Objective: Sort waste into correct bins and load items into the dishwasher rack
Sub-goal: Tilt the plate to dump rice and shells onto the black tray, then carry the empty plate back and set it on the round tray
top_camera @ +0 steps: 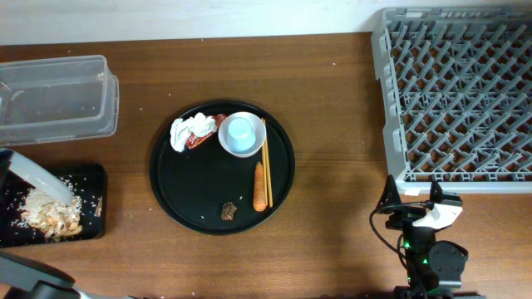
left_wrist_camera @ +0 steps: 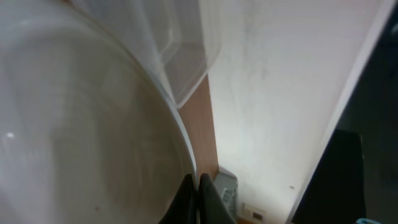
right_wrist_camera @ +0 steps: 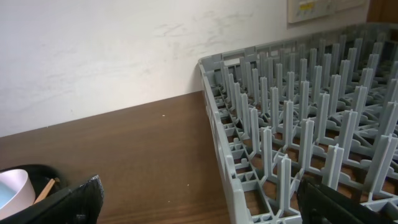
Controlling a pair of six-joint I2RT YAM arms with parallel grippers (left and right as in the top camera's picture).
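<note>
Scraps (top_camera: 50,212) of rice lie heaped in the black bin (top_camera: 93,178) at the left edge of the table (top_camera: 332,257). There the left gripper (left_wrist_camera: 198,186), jaws pressed together on the rim, holds the plate (top_camera: 37,178) tilted over the pile. The clear tub (top_camera: 54,100) just behind the bin looks bare of waste. On the round tray (top_camera: 166,191) at centre sit the tissue (top_camera: 187,131) and red wrapper (top_camera: 204,138), touching each other. With them are the bowl (top_camera: 242,148) with the cup (top_camera: 241,131) seemingly nested inside it, the chopsticks (top_camera: 266,158) just beside the bowl, the carrot (top_camera: 259,187) and a dark food bit (top_camera: 229,211). The rack (top_camera: 457,91), at the right, carries no dishes. The right gripper (right_wrist_camera: 199,193) hovers near the rack's front corner, jaws spread wide and grasping nothing. By the look of it, the job is at an early stage. The plate's scraps appear to be tipped out, but the rest of the waste is unsorted and none of the four items is in the rack.
</note>
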